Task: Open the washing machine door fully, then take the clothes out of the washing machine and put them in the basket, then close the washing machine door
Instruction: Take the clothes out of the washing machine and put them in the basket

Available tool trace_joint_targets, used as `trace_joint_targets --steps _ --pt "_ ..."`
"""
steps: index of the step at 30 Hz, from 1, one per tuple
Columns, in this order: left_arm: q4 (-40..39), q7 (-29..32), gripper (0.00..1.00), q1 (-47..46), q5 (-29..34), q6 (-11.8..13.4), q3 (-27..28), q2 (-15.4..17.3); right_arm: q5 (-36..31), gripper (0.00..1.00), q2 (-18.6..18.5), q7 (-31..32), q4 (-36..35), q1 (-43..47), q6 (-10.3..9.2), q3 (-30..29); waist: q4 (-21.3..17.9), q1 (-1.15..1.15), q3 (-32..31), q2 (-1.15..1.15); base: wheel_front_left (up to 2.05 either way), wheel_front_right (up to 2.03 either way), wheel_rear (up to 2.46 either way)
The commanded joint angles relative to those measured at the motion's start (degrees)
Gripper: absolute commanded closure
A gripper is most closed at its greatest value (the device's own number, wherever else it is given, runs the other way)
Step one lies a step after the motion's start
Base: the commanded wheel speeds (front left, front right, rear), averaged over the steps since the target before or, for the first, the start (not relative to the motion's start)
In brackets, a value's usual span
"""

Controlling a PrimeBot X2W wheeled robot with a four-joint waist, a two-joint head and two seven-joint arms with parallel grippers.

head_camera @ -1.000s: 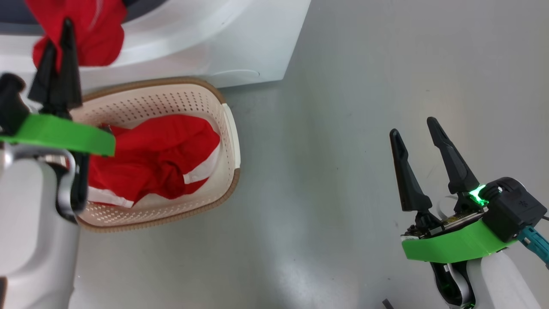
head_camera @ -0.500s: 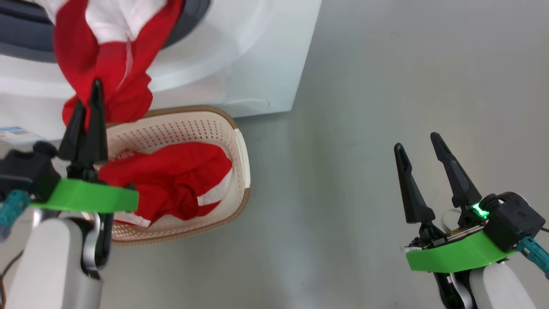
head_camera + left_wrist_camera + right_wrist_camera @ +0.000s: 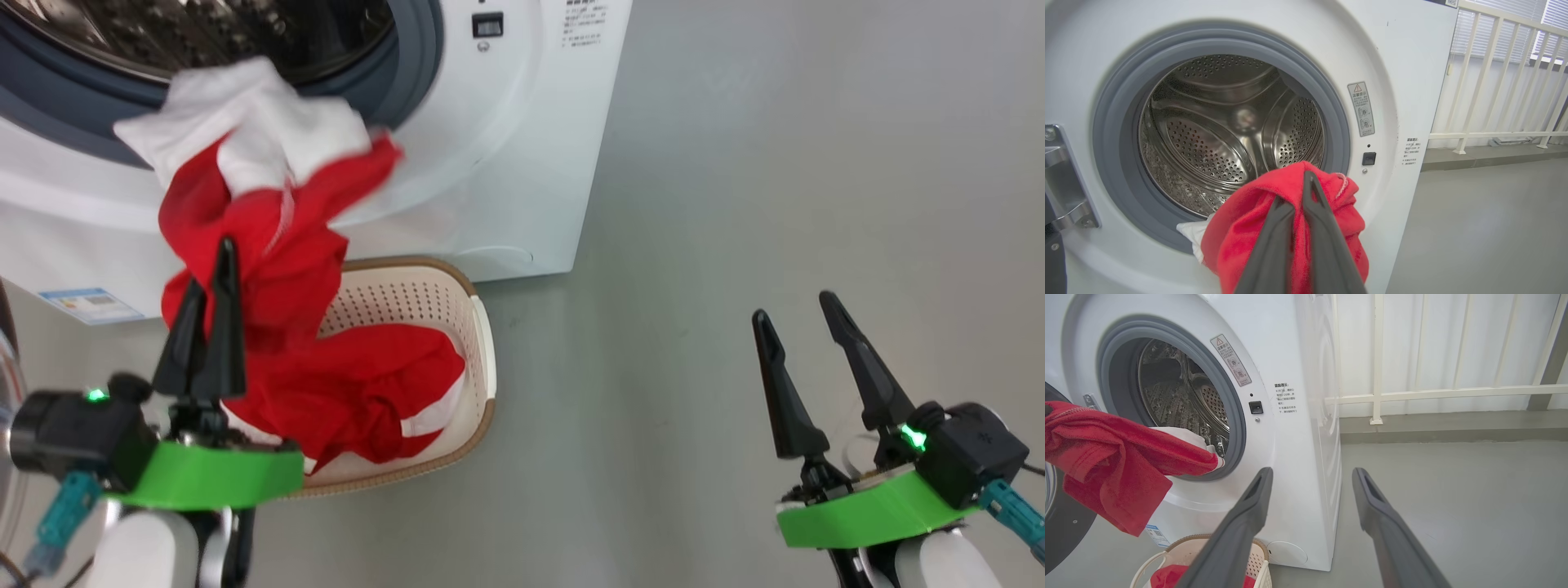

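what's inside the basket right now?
A red garment with white bands lies crumpled in the basket. Its floor under that garment is covered, and its left side is hidden behind the left claw and the hanging garment it holds.

The head view looks steeply down, while both wrist views face the washing machine (image 3: 1396,49), left nearer.

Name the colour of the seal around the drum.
Grey seal; left wrist view shows it best.
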Motion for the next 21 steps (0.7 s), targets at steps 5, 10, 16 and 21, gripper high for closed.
trace_joint_targets --steps 5,10,16,21 --pt "-5.83 -0.45 1.0 4.37 1.35 0.94 1.95 0.08 -0.38 0.0 -0.21 -0.36 -1.4 1.57 0.36 0.35 0.33 0.0 -2.63 0.0 0.0 0.0 0.0" --pt "-6.51 -0.31 1.0 7.63 0.8 1.03 0.86 -0.94 -0.46 0.0 -0.21 -0.36 -1.99 2.08 0.36 0.16 0.64 0.0 -2.49 0.0 0.0 0.0 0.0" --pt "-1.48 -0.24 1.0 7.29 0.26 0.57 -0.27 -1.39 -0.73 0.0 -0.21 -0.36 -2.56 1.55 0.36 0.46 0.86 0.0 -0.61 0.0 0.0 0.0 0.0" --pt "7.55 -0.37 1.0 3.65 -0.38 -0.15 -0.06 -1.67 -0.9 0.0 -0.21 -0.36 -2.76 0.43 0.36 0.76 0.46 0.0 1.77 0.0 0.0 0.0 0.0"
